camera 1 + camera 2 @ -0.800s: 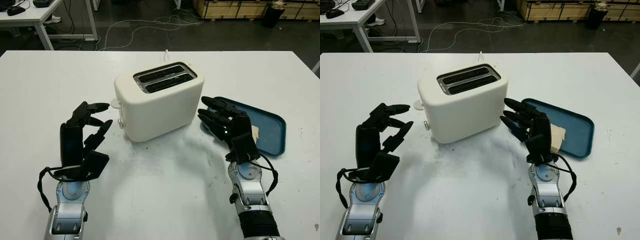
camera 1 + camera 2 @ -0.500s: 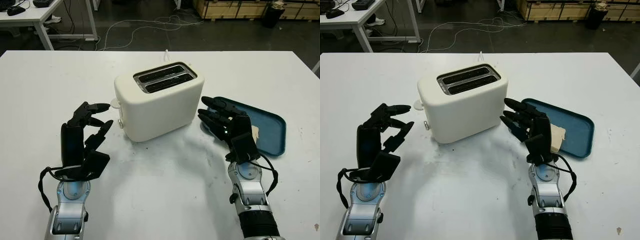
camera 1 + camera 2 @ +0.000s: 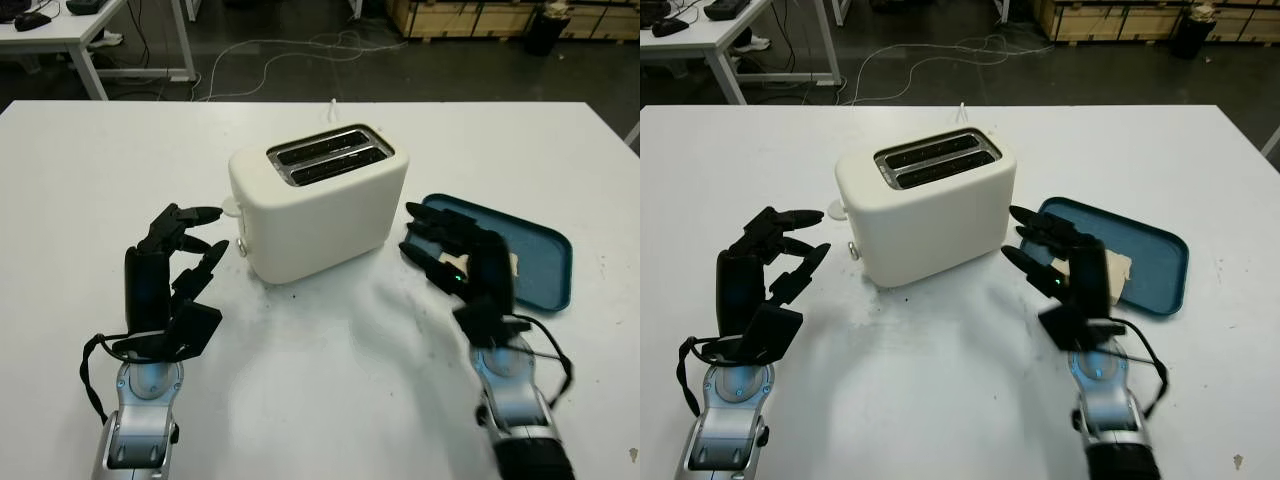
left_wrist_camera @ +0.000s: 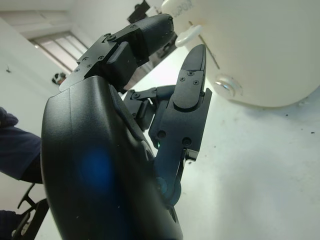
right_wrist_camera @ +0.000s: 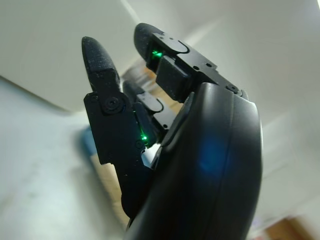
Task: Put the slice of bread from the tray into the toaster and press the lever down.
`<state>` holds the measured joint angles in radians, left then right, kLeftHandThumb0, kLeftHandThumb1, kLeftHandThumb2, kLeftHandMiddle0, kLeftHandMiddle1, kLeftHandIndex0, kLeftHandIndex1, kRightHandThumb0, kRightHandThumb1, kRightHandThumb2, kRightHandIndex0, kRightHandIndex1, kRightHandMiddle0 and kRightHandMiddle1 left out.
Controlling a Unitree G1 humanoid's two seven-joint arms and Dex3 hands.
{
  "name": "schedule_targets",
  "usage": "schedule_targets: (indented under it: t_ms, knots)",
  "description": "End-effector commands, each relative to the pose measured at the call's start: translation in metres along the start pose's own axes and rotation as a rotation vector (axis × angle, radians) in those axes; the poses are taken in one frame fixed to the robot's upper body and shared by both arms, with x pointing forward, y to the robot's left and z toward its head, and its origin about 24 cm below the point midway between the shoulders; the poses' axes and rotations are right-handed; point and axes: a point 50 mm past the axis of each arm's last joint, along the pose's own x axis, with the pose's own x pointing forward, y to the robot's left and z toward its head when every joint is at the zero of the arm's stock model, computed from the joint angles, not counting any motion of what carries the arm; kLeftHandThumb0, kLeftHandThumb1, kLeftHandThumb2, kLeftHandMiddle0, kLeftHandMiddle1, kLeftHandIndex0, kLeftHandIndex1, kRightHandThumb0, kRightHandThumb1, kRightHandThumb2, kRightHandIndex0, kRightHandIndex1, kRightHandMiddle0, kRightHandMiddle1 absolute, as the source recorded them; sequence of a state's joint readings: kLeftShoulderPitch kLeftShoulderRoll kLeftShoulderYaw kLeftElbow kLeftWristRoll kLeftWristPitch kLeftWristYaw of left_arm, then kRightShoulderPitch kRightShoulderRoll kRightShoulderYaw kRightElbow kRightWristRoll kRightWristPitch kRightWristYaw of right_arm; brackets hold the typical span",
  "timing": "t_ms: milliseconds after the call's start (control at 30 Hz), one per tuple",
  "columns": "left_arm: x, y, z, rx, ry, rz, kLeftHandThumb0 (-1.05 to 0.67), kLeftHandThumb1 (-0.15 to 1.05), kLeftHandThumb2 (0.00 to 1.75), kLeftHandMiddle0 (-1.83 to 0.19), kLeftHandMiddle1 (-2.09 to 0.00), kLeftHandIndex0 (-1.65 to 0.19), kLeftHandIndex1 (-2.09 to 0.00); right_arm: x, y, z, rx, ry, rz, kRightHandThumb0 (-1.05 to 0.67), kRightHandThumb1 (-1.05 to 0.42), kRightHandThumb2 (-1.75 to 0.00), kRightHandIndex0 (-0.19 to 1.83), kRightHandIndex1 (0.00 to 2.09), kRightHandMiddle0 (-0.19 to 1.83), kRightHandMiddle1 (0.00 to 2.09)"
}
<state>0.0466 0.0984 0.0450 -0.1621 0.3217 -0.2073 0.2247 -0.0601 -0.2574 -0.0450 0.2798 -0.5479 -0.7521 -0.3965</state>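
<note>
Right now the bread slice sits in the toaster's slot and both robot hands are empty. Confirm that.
Not quite. The head views show the bread slice on the blue tray; the toaster slots hold nothing. The left robot hand and right robot hand are empty.

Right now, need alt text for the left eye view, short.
A cream toaster stands mid-table with both slots empty. The open right hand hovers at the blue tray, partly hiding the bread slice; the open left hand is raised left of the toaster.
</note>
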Motion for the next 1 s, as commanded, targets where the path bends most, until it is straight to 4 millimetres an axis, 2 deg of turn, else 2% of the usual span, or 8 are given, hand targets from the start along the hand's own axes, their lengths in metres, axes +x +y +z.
schedule_targets:
  t_ms: [0, 233, 467, 767, 967]
  knots:
    - [0.001, 0.0, 0.001, -0.002, -0.01, -0.001, -0.2, 0.92, 0.15, -0.52, -1.39, -0.55, -0.82, -0.017, -0.005, -0.009, -0.09, -0.056, 0.052, -0.45, -0.83, 0.0, 0.73, 0.04, 0.7, 0.0]
    - [0.002, -0.004, 0.002, -0.001, -0.007, -0.001, -0.21, 0.92, 0.15, -0.54, -1.38, -0.55, -0.83, -0.04, -0.031, -0.037, -0.289, -0.046, 0.216, -0.51, -0.8, -0.01, 0.58, 0.0, 0.56, 0.0]
    - [0.002, -0.003, 0.002, -0.004, -0.002, 0.0, -0.22, 0.92, 0.16, -0.49, -1.42, -0.55, -0.83, -0.052, -0.041, -0.056, -0.356, 0.017, 0.275, -0.56, -0.79, 0.0, 0.51, 0.0, 0.51, 0.0]
    - [0.003, -0.003, 0.003, -0.01, -0.001, -0.005, -0.21, 0.92, 0.15, -0.5, -1.41, -0.54, -0.83, -0.05, -0.051, -0.077, -0.465, 0.11, 0.235, -0.51, -0.78, -0.01, 0.43, 0.0, 0.46, 0.0]
    - [0.004, -0.004, 0.004, -0.013, -0.017, -0.015, -0.23, 0.92, 0.15, -0.52, -1.43, -0.55, -0.83, -0.045, -0.056, -0.083, -0.569, 0.088, 0.26, -0.48, -0.78, 0.0, 0.45, 0.02, 0.47, 0.02]
